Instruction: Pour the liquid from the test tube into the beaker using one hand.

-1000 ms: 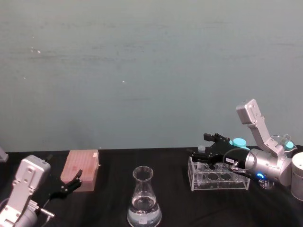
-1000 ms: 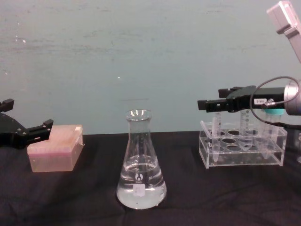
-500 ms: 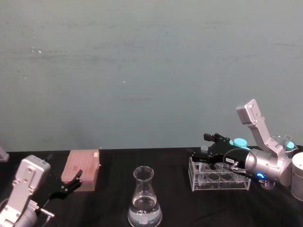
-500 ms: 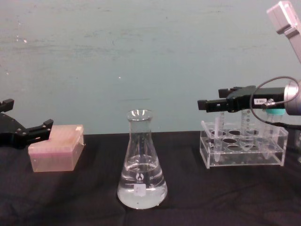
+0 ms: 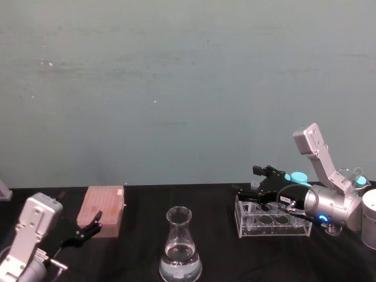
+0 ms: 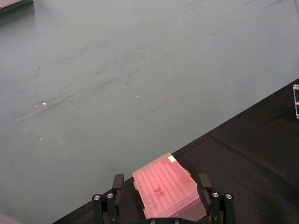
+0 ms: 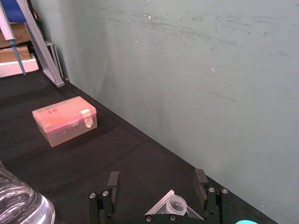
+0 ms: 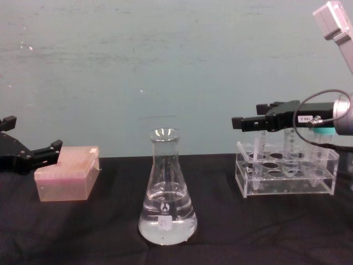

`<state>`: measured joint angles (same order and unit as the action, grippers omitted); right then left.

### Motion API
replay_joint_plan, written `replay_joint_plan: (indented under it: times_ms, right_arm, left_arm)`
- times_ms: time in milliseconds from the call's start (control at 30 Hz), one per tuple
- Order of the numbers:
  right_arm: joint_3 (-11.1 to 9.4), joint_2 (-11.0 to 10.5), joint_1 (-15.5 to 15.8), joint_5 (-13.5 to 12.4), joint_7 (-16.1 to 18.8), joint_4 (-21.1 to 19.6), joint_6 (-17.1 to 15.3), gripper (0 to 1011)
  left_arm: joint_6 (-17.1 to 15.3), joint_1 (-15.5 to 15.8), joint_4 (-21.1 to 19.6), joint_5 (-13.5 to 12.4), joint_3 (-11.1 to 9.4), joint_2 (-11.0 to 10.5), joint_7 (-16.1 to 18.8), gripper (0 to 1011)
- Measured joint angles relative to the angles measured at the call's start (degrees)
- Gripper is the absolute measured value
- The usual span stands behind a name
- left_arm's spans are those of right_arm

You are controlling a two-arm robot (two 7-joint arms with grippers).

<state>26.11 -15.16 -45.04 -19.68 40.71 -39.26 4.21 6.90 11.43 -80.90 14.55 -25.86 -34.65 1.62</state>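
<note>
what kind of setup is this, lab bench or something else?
Likely a staged lab bench: a glass conical flask holding clear liquid, a clear tube rack with tubes, and a pink tip box on a black-covered table against a plain teal wall.

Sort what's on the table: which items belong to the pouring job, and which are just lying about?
Part of the job:
- small tube
- flask
- right gripper, open around the small tube

Lying about:
- pink box
- tube rack
- teal-capped tube
- left gripper, parked beside the pink box
</note>
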Motion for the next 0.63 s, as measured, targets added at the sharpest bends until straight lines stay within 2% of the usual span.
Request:
replay_joint_plan:
  times_ms: [633]
  right_arm:
    - [0.0, 0.0, 0.0, 0.0, 0.0, 0.0, 0.0, 1003]
  left_arm:
    - [0.0, 0.0, 0.0, 0.0, 0.0, 0.0, 0.0, 1000]
